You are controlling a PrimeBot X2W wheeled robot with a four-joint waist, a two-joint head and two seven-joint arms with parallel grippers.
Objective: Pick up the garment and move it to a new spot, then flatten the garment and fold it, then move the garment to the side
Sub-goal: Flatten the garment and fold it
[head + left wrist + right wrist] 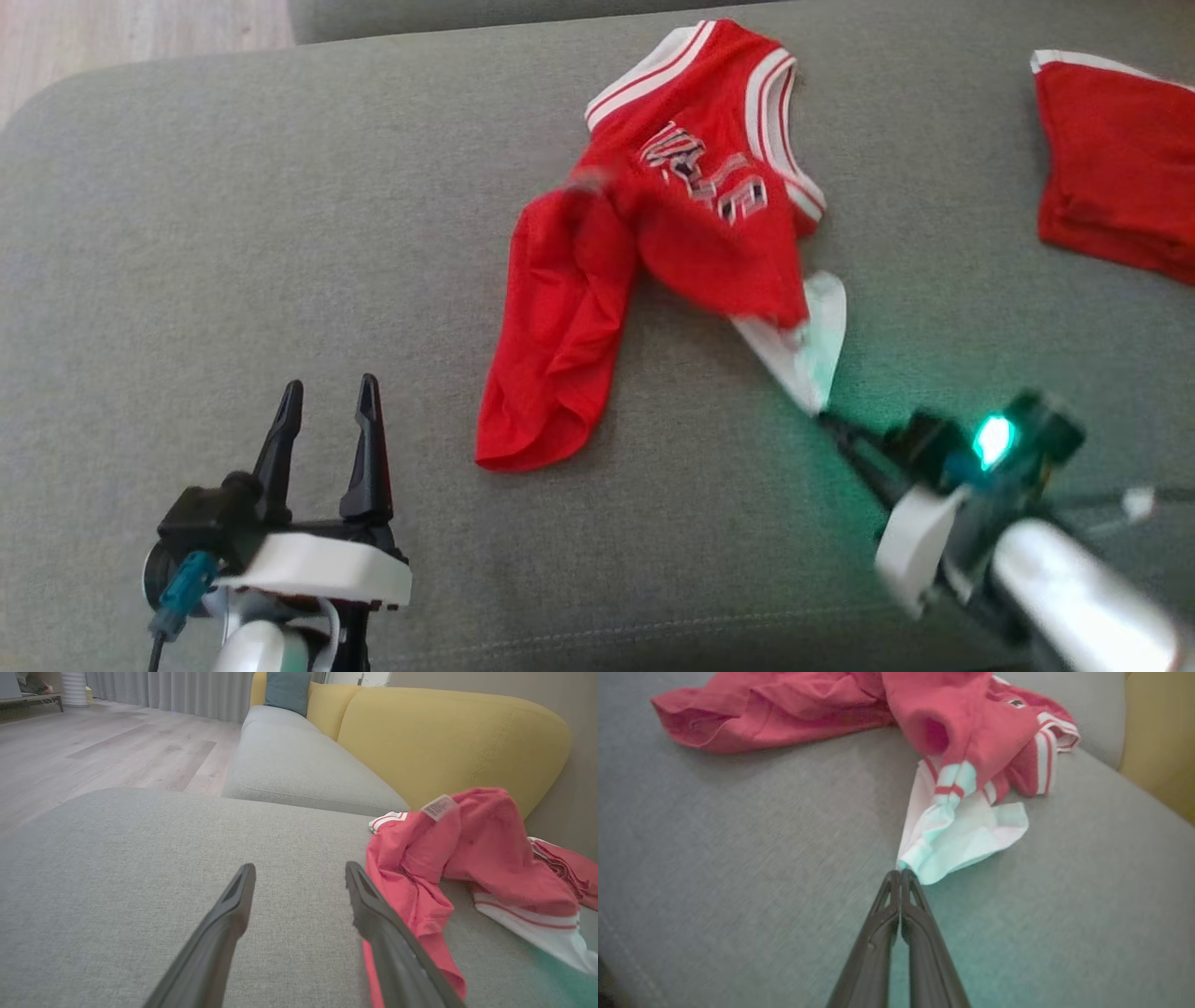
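Observation:
The garment (691,215), a red jersey with black white-edged lettering and white striped trim, lies crumpled on the grey sofa seat (187,233). A long red fold trails toward me, and a white lining corner is pulled out to the right. My right gripper (823,417) is shut on the tip of that white corner, which is drawn to a point at its fingertips (900,873); the garment (952,718) bunches beyond. At lower left my left gripper (331,387) stands open and empty over bare seat. In the left wrist view the garment (467,858) lies just right of that gripper (299,868).
Another red cloth (1120,168) with a white edge lies at the far right of the seat. The yellow sofa back (444,732) and a teal cushion (287,690) rise beyond the garment. Wooden floor (140,33) lies past the seat's rounded far-left edge.

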